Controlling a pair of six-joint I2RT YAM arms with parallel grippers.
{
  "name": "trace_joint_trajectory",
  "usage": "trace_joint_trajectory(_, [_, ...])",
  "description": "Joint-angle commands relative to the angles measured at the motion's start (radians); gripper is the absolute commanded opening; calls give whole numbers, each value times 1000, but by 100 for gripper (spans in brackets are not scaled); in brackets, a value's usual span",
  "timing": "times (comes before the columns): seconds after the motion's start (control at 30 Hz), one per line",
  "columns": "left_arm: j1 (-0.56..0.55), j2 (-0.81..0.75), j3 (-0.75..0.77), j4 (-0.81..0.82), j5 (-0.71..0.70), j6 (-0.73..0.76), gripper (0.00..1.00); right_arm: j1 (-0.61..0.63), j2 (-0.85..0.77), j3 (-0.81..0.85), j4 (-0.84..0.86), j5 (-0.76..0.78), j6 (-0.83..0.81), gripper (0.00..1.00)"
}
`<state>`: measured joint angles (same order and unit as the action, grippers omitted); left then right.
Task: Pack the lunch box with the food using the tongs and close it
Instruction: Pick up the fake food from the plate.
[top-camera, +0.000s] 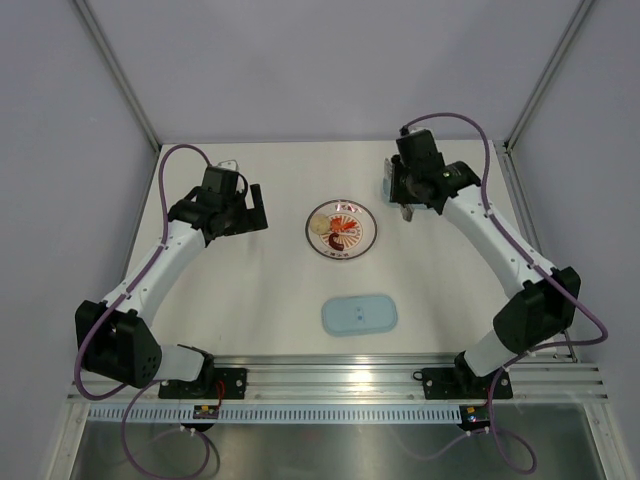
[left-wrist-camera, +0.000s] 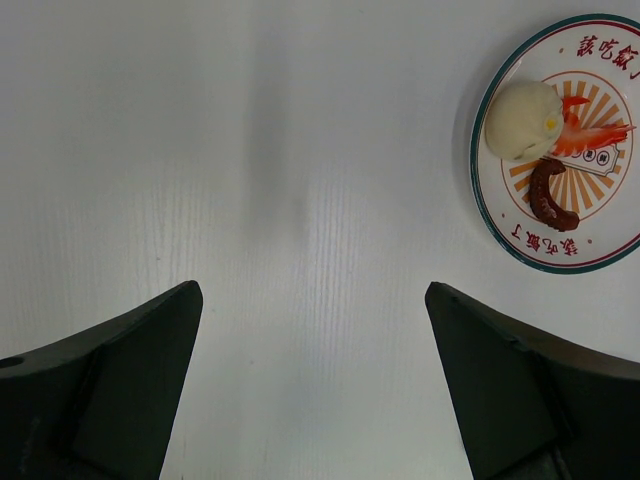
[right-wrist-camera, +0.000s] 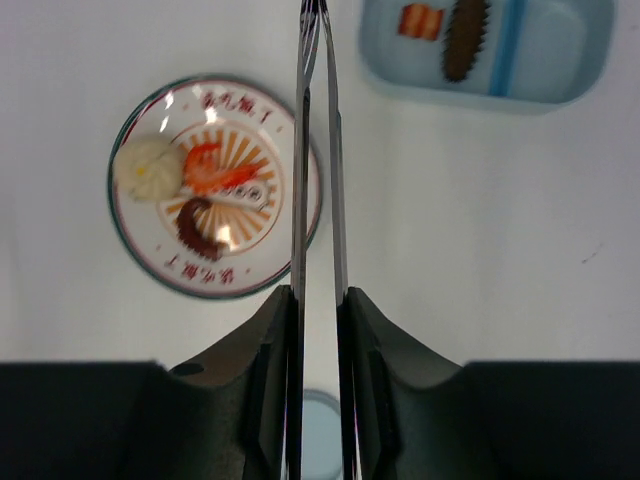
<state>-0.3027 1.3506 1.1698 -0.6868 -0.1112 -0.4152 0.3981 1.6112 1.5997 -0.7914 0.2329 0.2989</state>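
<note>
My right gripper (right-wrist-camera: 318, 295) is shut on the tongs (right-wrist-camera: 301, 150), whose two slim metal arms are squeezed nearly together, with the tips meeting at the top edge of the right wrist view. Beyond them lies the pale-blue lunch box (right-wrist-camera: 545, 50), holding a red-orange piece (right-wrist-camera: 421, 21) and a dark brown piece (right-wrist-camera: 465, 38). The plate (right-wrist-camera: 135, 240) to the left carries a white bun (right-wrist-camera: 148, 168), a red-orange shrimp (right-wrist-camera: 215, 170) and a dark brown tentacle (right-wrist-camera: 200, 232). My left gripper (left-wrist-camera: 312, 300) hangs open over bare table, left of the plate (left-wrist-camera: 505, 215).
The flat pale-blue lid (top-camera: 359, 314) lies on the table near the front, between the two arms. From above, the plate (top-camera: 362, 245) sits mid-table, with my left gripper (top-camera: 250, 210) to its left and my right gripper (top-camera: 403, 200) to its right. Grey walls enclose the table.
</note>
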Motion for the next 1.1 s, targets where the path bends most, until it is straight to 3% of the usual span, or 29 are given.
trace_joint_trajectory(0.0, [2,-10,19,20,-25,12,99,113,-99,-87,-14,-70,-11,34])
trace_joint_trajectory(0.23, [2,-11,28,16,-30,16,99,212,-211,-260,-11,-228,23,37])
trace_joint_trajectory(0.53, [2,-16,27,12,-33,12,99,243,-182,-325,32,-366,-30,43])
trace_joint_trajectory(1.07, [2,-19,19,10,-38,6,99,243,-103,-313,47,-294,-64,49])
